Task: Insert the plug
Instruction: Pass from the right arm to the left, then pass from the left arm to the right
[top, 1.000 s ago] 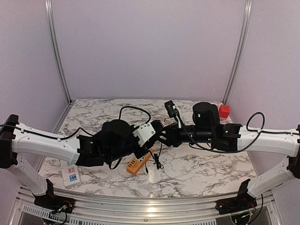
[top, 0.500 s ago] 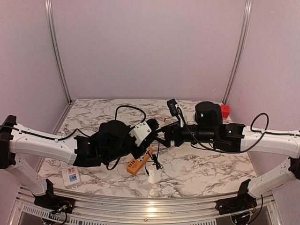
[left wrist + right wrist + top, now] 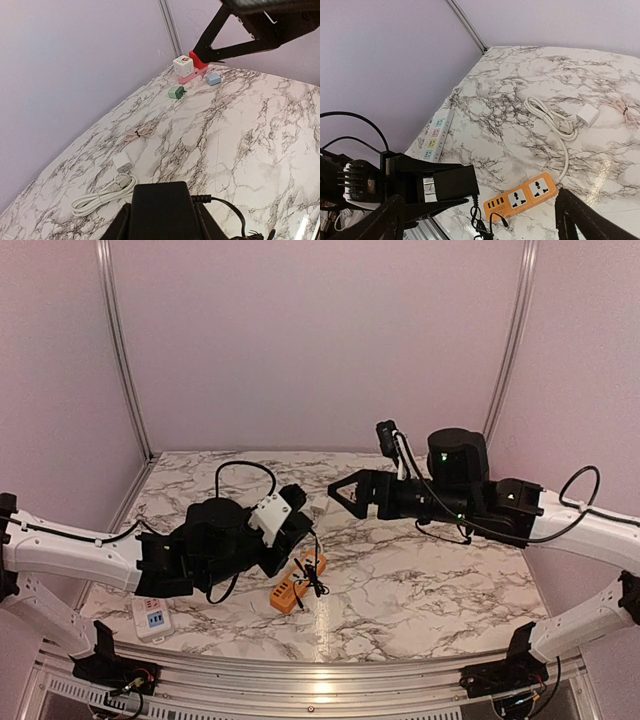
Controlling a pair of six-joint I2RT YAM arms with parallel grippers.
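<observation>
A lab-style robot test booth; plain lilac walls (image 3: 320, 340) framed by aluminium posts (image 3: 118, 350); a marble-patterned table (image 3: 430, 590); an aluminium rail (image 3: 300, 680) along its near edge beside bolted arm bases (image 3: 500, 675).

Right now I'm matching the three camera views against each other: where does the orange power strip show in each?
Top external: the orange power strip lies low in the centre, just right of the left arm's wrist.
Left wrist: not in it.
Right wrist: the strip lies low, right of centre, sockets up.
Shared landmark: the black adapter held in the left gripper, bottom centre in the left wrist view and lower left in the right wrist view.
</observation>
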